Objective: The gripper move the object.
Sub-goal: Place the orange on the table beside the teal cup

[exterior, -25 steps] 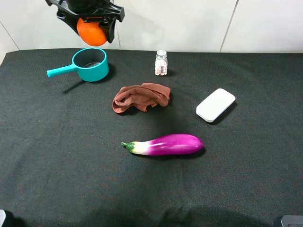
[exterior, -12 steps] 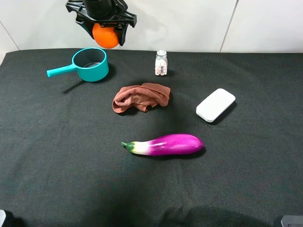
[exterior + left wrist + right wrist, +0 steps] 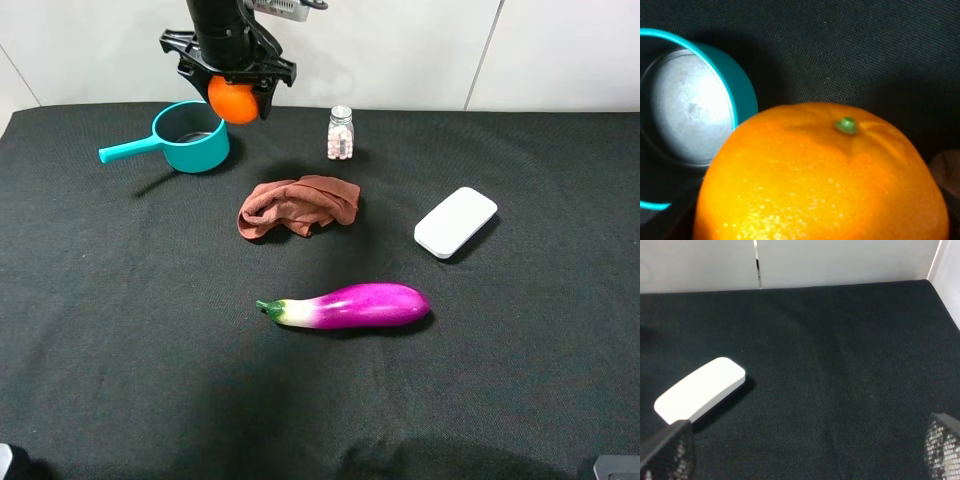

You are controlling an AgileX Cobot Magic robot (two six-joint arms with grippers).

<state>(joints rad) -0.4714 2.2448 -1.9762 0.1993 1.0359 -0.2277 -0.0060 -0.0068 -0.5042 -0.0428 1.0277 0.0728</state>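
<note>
Left gripper [image 3: 236,90] is pinching the orange [image 3: 232,102] in mid-air.
It is hanging just beside the teal pot [image 3: 192,145]; right gripper [image 3: 800,452] is sitting, fingers spread.

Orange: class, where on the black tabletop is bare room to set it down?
Free: the whole front strip of the tabletop in front of the eggplant; the left side in front of the teal pot; the back right beyond the white case. Crowded: back centre, where pot, brown cloth and pill bottle cluster near the held orange.
</note>
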